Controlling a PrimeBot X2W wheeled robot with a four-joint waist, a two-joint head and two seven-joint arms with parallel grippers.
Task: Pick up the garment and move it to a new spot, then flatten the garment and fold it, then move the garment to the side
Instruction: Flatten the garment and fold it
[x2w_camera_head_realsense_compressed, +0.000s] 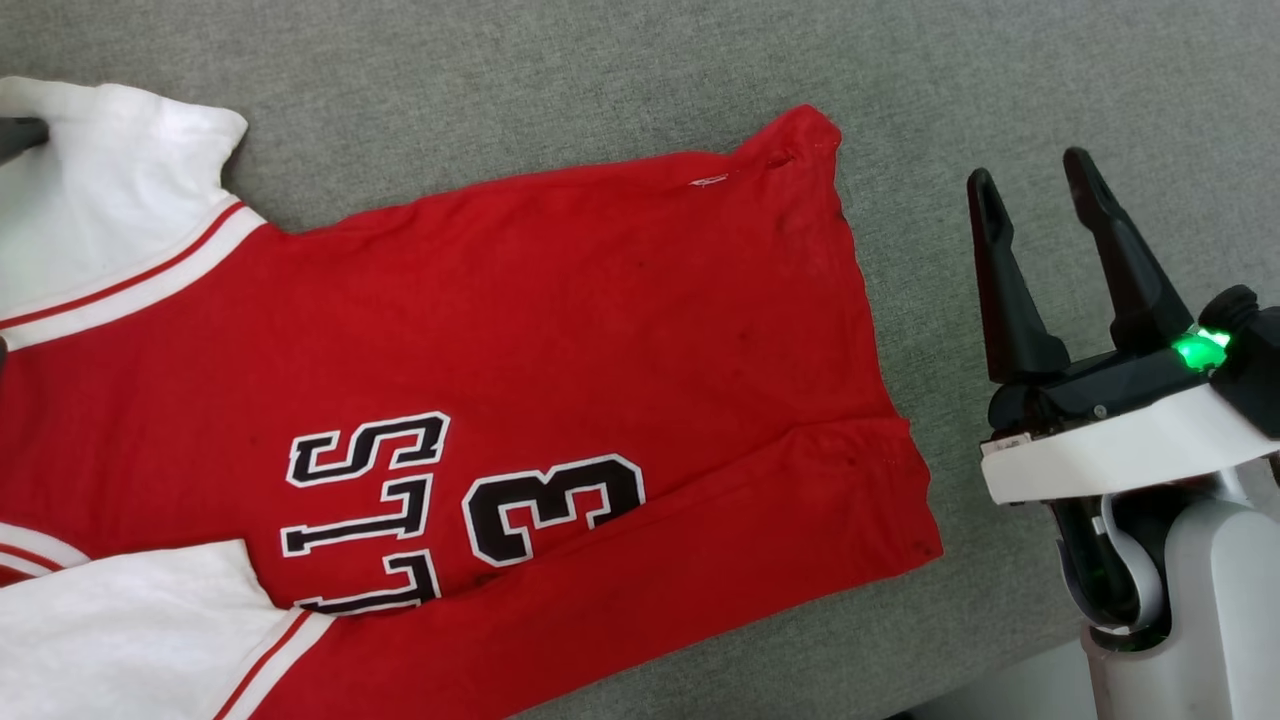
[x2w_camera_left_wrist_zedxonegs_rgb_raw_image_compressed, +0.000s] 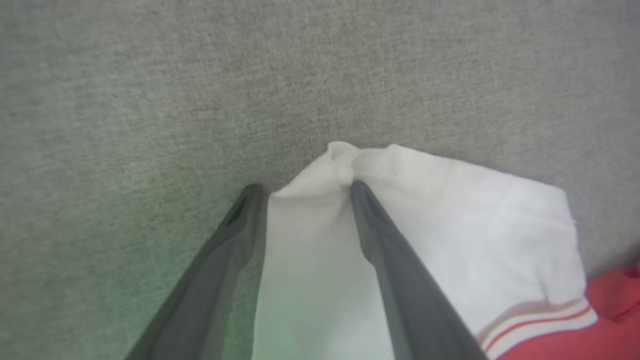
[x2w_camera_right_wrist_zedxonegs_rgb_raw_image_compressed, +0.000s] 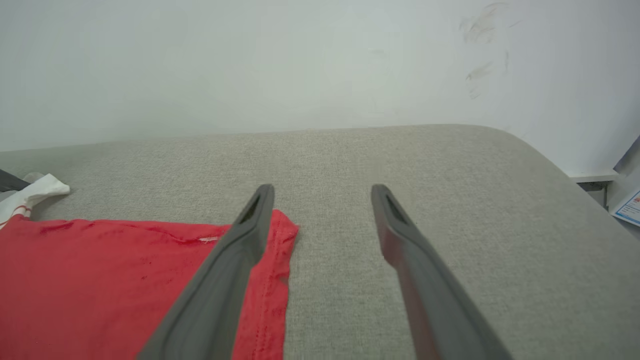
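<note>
Left gripper (x2w_camera_left_wrist_zedxonegs_rgb_raw_image_compressed: 304, 187) is wide open, fingers (x2w_camera_left_wrist_zedxonegs_rgb_raw_image_compressed: 400, 280) straddling the white sleeve (x2w_camera_left_wrist_zedxonegs_rgb_raw_image_compressed: 475, 225) of the red jersey (x2w_camera_head_realsense_compressed: 600, 330), which lies spread on the grey cushion (x2w_camera_head_realsense_compressed: 600, 60). Right gripper (x2w_camera_head_realsense_compressed: 1028, 168) is open too, beside the hem (x2w_camera_head_realsense_compressed: 880, 330). I'd pinch that sleeve tip and pull outward, low and slow, so it flattens.

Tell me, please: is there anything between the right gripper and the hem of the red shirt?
Nothing visible is in the way. The right gripper, its jaws open, stands just beside the hem of the garment. Between them there is a strip of bare grey cushion and no other object.
</note>
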